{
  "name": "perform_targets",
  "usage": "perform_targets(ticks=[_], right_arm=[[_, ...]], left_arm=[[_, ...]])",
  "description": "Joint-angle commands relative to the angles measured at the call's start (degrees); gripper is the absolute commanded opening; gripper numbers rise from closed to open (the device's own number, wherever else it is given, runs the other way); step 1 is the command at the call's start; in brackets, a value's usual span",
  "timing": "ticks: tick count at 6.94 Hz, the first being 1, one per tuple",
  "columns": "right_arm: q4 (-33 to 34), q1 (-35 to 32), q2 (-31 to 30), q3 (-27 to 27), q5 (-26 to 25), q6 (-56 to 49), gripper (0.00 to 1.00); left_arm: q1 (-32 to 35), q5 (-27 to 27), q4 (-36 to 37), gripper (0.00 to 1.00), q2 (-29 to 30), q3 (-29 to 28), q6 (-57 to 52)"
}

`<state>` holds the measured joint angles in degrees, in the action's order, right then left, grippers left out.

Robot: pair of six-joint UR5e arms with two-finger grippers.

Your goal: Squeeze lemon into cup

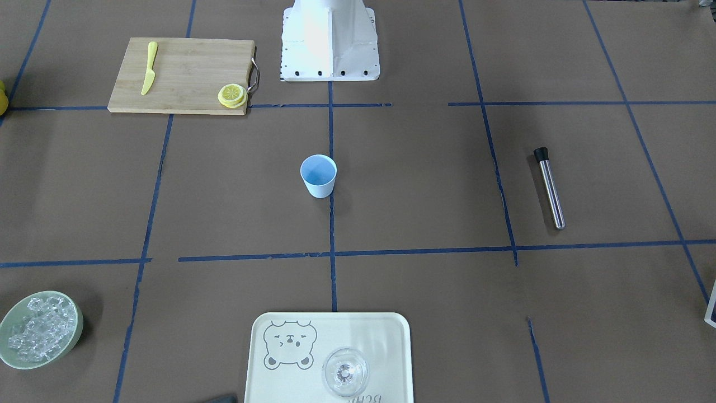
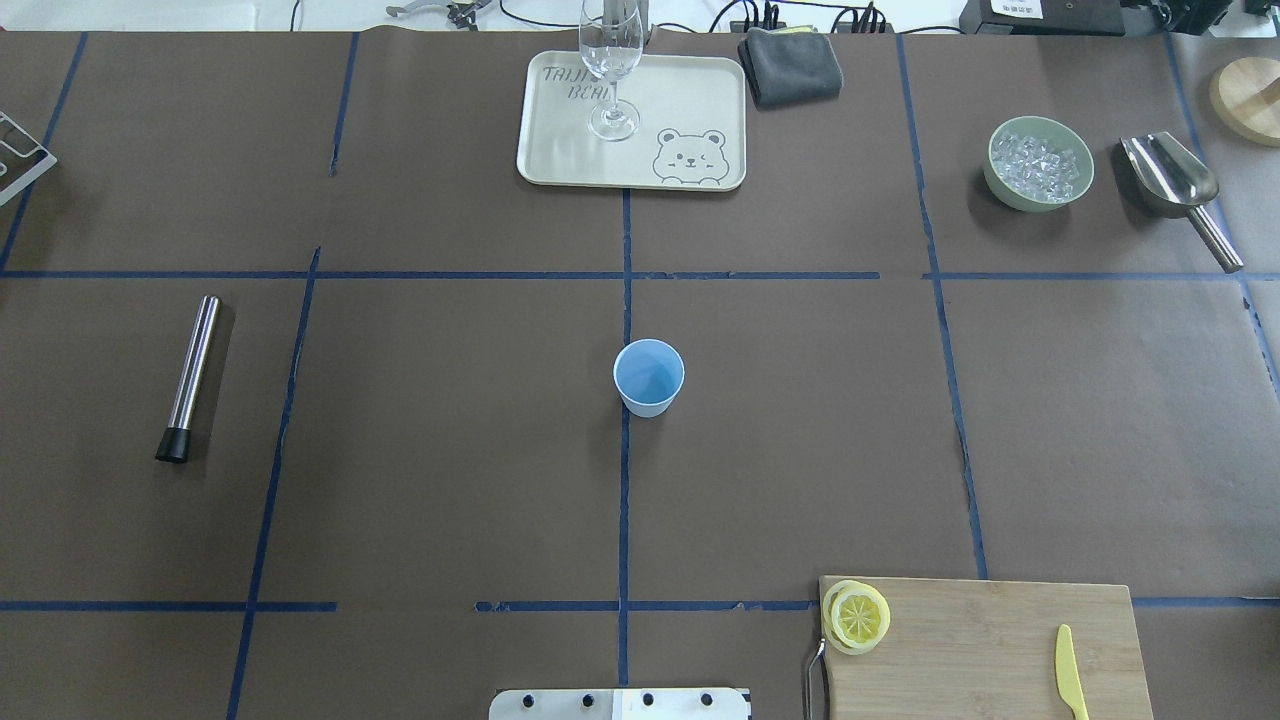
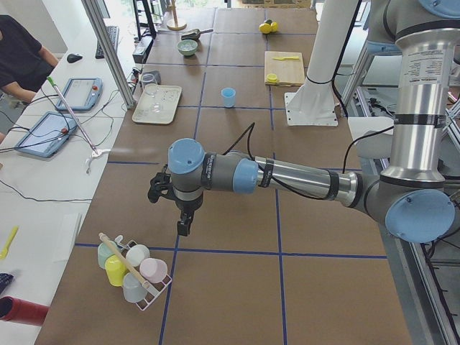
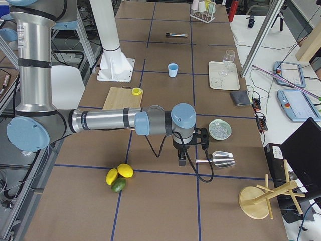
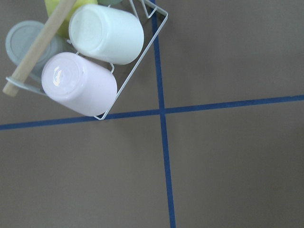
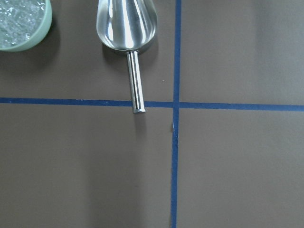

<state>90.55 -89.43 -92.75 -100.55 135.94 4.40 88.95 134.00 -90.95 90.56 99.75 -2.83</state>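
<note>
The lemon [image 2: 858, 616] is a thin yellow slice lying on the corner of a wooden cutting board [image 2: 990, 640], also seen as lemon [image 1: 232, 95]. The cup [image 2: 648, 376] is a small light-blue one, upright at the table's middle, and shows again as cup [image 1: 319, 175]. Neither arm appears in the overhead or front views. In the left side view my left gripper [image 3: 183, 223] hangs over the table's far left end, near a rack of cups. My right gripper [image 4: 181, 160] hangs near a metal scoop at the right end. I cannot tell whether either one is open or shut.
A yellow knife [image 2: 1070, 672] lies on the board. A steel muddler [image 2: 189, 377] lies at the left. A tray [image 2: 690, 110] holds a glass [image 2: 610, 60]. A green bowl of ice [image 2: 1038, 163] and scoop [image 2: 1175, 185] sit far right. Wire cup rack [image 5: 95, 61]; whole lemons [image 4: 119, 174].
</note>
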Motion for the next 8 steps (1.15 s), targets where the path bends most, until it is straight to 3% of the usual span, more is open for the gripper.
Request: perform_targets(ticks=[1,3,5,7,8], right_arm=[[-0.64,3.01,-0.23,-1.93,3.88,2.90,1.00],[-0.55,6.62,-0.15,-9.09,4.16,11.62,1.00],[-2.47,18.01,0.64,-17.72,2.24,30.77,1.00],[-7.74,29.86,0.30,-22.82,-7.56,47.21,1.00],[-9.93,34.37,-0.05,-25.28,-8.92,50.50,1.00]], left_arm=[[-2.64,0.03,-4.14,1.00,0.75,0.27,0.20],[-6.49,-0.05,-4.15,1.00,2.24,-0.08,2.20],[-9.93,-0.58,-11.41,1.00,2.25,-0.60,11.50],[-11.25,-0.58,-11.71,1.00,2.25,-0.61,11.71],[-11.25,-0.58,-11.71,1.00,2.34,-0.52,11.80]])
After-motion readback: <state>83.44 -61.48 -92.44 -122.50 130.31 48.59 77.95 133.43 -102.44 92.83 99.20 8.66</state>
